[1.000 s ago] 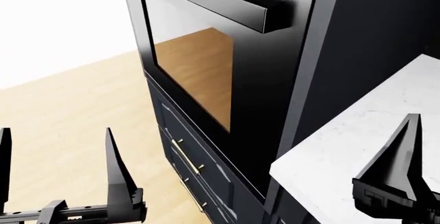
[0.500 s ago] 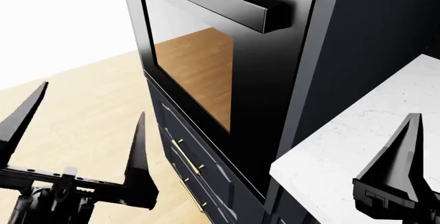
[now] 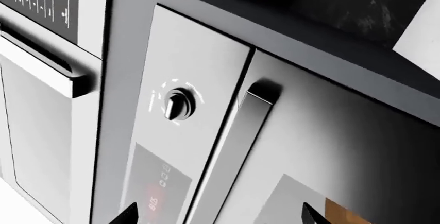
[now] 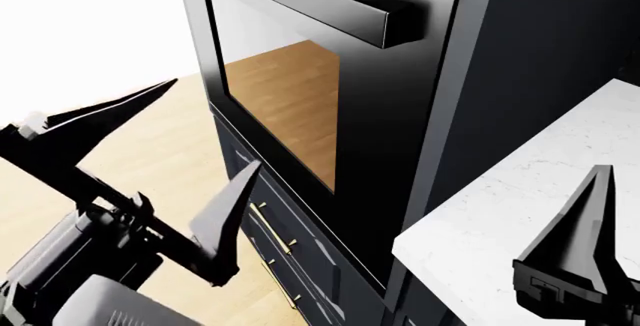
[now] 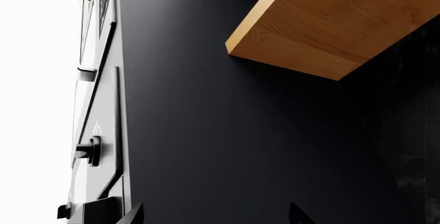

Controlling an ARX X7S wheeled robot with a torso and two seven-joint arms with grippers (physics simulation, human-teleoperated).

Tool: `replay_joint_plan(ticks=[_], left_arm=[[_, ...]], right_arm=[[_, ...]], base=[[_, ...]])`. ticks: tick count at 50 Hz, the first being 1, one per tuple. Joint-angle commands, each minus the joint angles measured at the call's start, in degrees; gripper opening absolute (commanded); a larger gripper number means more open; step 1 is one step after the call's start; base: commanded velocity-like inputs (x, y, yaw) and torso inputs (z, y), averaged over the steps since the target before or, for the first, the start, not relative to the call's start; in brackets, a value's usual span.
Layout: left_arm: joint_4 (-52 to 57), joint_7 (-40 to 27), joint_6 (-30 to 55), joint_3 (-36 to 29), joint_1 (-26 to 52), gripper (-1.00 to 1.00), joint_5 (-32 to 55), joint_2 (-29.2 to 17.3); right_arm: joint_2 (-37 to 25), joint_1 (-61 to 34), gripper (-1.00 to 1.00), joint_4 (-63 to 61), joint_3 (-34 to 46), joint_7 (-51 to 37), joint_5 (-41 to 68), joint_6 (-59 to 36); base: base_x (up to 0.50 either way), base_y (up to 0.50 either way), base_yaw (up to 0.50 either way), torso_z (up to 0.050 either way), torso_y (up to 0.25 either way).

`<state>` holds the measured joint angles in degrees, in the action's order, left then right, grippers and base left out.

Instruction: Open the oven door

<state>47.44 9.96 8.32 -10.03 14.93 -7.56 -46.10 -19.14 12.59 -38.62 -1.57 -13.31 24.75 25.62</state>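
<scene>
A pale wood plank floor (image 4: 120, 161) runs off to the left in the head view, meeting a plain white wall (image 4: 90, 26) that is bright and featureless. A tall dark cabinet column (image 4: 540, 49) rises at the centre and right, its side a flat matte near-black. Low on its front sit dark panelled drawer fronts (image 4: 300, 266) with slim brass handles (image 4: 272, 227). At the right a white marbled bench (image 4: 530, 206) juts forward, its top bare where it shows. In the right wrist view a thick light-wood shelf (image 5: 337, 23) projects from a dark surface — possibly dark veined stone, though it is too dim to tell.
</scene>
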Motion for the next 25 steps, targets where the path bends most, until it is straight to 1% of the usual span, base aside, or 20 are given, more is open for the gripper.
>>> replay_joint_plan(ticks=[1, 8, 15, 18, 20, 25], left_arm=[[-1.0, 7.8, 1.6, -0.7, 7.6, 1.0, 3.0, -4.7], [-2.2, 11.9, 2.4, -1.3, 12.3, 1.0, 5.3, -6.2], [-4.4, 16.9, 4.1, -2.8, 19.0, 1.0, 7.6, -6.9], [-5.2, 18.3, 4.0, -3.5, 20.4, 1.0, 7.8, -7.3], [-5.1, 18.8, 4.8, -3.2, 21.8, 1.0, 9.7, -6.5], [-7.9, 22.6, 4.2, -6.3, 27.3, 1.0, 9.0, -5.9]], right_arm=[[-0.2, -0.1, 1.0, 0.1, 0.2, -0.2, -0.1, 0.0], [-0.3, -0.1, 1.0, 0.1, 0.2, -0.3, -0.1, 0.1], [-0.5, 0.0, 1.0, 0.0, 0.3, -0.3, 0.0, 0.1], [-0.6, 0.1, 1.0, -0.1, 0.3, -0.2, -0.1, 0.3], [-0.6, 0.2, 1.0, -0.1, 0.3, -0.3, -0.1, 0.1], [-0.7, 0.4, 1.0, -0.2, 0.5, -0.2, -0.2, 0.4]], base=[[0.0, 0.0, 0.0, 0.0, 0.0], [0.0, 0.0, 0.0, 0.0, 0.0], [0.0, 0.0, 0.0, 0.0, 0.0], [0.0, 0.0, 0.0, 0.0, 0.0], [0.0, 0.0, 0.0, 0.0, 0.0], [0.0, 0.0, 0.0, 0.0, 0.0]])
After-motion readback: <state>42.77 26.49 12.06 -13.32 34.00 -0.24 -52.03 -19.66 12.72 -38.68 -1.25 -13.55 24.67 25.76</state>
